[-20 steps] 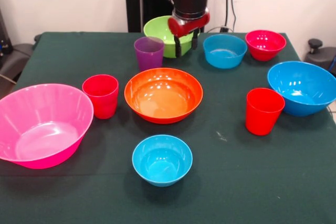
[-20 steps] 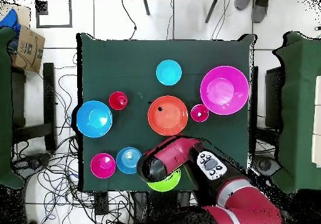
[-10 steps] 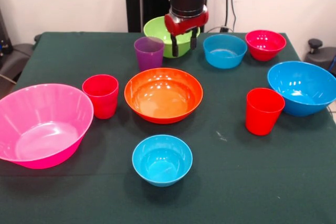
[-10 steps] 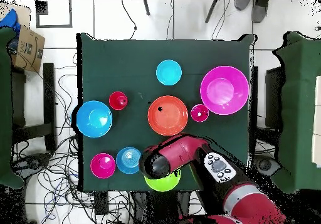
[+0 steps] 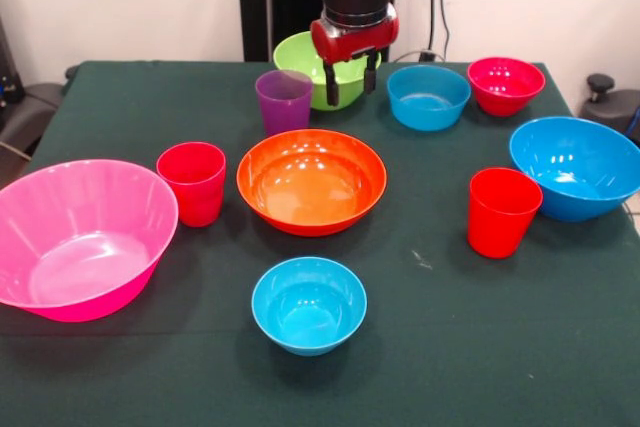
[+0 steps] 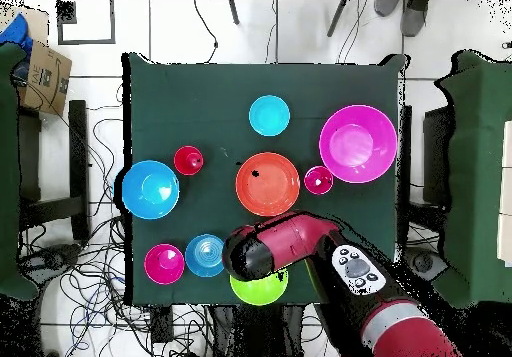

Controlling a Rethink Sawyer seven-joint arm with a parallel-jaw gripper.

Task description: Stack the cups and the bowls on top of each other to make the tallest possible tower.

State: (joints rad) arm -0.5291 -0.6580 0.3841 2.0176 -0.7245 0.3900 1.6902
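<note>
Evidently no stacking is done yet: every piece sits alone on the table [image 5: 120, 107], nothing nested. In the front view the orange bowl [image 5: 311, 180] sits at centre. Clock bearings from it: purple cup [image 5: 284, 100] at 11, just beside; lime green bowl [image 5: 313, 69] at 12; small blue bowl [image 5: 428, 97] at 1; red-magenta bowl [image 5: 505, 85] further out at 2; large blue bowl [image 5: 577, 167] at 3; red cup [image 5: 502, 211] at 4; second small blue bowl [image 5: 308, 304] at 6; large pink bowl [image 5: 78, 237] at 8; second red cup [image 5: 192, 182] at 9, just beside.

Gripper [image 5: 350, 77] hangs over the lime green bowl's right rim, fingers parted and empty, one tip in front of the bowl wall; whether it touches the rim I cannot tell. Overhead view: arm covers the purple cup, lime bowl half hidden.

Judgement: task at the start. All ten pieces remain to be piled; first pick not made, lime bowl the likely candidate.
</note>
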